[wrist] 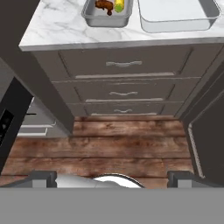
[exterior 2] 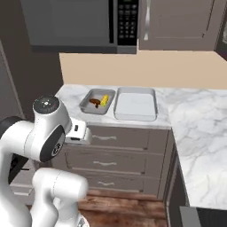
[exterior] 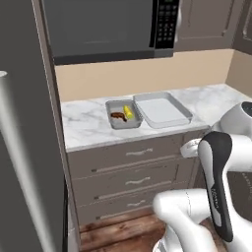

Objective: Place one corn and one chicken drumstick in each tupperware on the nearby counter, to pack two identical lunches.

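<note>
On the white marble counter (exterior: 83, 125) the smaller mid-grey tupperware (exterior: 110, 112) holds one yellow corn (exterior: 128, 112) and one brown chicken drumstick (exterior: 118, 116). Right beside it, the larger pale tupperware (exterior: 162, 110) has nothing in it. The same corn (wrist: 119, 5) and drumstick (wrist: 105, 5) lie at the top of the hand view, in the small tray (wrist: 105, 19), with the large tray (wrist: 175, 13) to its right. My gripper (wrist: 112, 178) is open and holds nothing. It hangs in front of the drawers, below the counter edge and well short of both trays.
Grey drawer fronts (wrist: 124, 65) with bar handles sit under the counter, above a wooden floor (wrist: 109, 144). A microwave (exterior: 108, 24) hangs over the trays. A tall grey fridge door (exterior: 19, 147) stands close on the left. The counter (exterior 2: 195, 128) turns a corner to the right.
</note>
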Controlling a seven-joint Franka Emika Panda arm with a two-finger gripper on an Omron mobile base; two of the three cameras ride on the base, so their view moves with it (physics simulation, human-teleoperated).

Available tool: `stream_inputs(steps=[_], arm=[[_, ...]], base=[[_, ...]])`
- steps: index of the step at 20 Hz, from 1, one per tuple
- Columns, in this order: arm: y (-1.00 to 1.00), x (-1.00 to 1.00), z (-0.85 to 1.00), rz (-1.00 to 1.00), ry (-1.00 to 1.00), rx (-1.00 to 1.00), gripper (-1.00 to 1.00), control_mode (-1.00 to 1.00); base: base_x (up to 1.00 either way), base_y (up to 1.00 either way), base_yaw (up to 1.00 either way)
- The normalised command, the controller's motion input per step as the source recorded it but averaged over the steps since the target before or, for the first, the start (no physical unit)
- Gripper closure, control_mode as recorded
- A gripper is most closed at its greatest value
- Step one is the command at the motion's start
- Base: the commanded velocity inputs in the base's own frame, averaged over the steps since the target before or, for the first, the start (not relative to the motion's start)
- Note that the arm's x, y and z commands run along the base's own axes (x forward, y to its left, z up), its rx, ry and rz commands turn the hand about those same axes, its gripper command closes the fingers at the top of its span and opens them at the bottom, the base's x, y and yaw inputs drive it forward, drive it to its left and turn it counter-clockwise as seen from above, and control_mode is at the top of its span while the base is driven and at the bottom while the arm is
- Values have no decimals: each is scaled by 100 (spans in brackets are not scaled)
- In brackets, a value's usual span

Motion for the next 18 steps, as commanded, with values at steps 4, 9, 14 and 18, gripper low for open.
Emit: stream_inputs(steps=[4, 9, 14, 18], arm=[[0, 0, 0, 0, 0, 0, -100, 100], [0, 0, 0, 0, 0, 0, -100, 100], [0, 0, 0, 0, 0, 0, -100, 100], [0, 0, 0, 0, 0, 0, -100, 100]], base=[[-91, 0, 21], [-94, 0, 26], [-81, 14, 22], [-69, 38, 16]])
